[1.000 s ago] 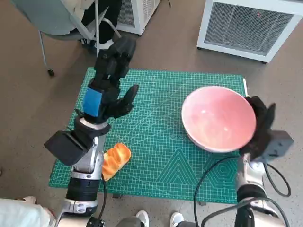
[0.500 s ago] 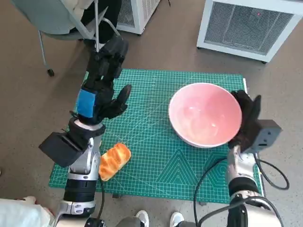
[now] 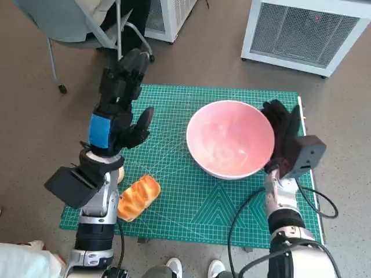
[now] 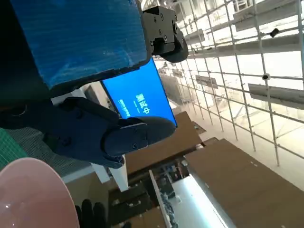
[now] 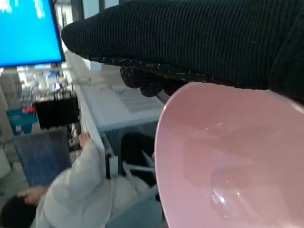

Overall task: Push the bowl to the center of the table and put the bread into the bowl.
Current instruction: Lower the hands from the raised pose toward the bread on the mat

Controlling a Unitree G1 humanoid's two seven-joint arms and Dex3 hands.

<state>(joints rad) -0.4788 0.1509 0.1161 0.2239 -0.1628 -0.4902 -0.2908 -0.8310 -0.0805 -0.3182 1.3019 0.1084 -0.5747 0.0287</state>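
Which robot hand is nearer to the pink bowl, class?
The right. The right robot hand rests flat against the pink bowl at its outer rim, while the left robot hand hangs raised across the mat, apart from it.

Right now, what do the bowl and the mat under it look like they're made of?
The bowl looks like glazed ceramic or glossy plastic: smooth pink with bright glints inside. The mat looks like matte rubbery vinyl, a green cutting mat printed with pale grid lines.

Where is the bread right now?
In the head view the bread lies on the green mat near its front left corner, beside the left forearm and apart from the pink bowl.
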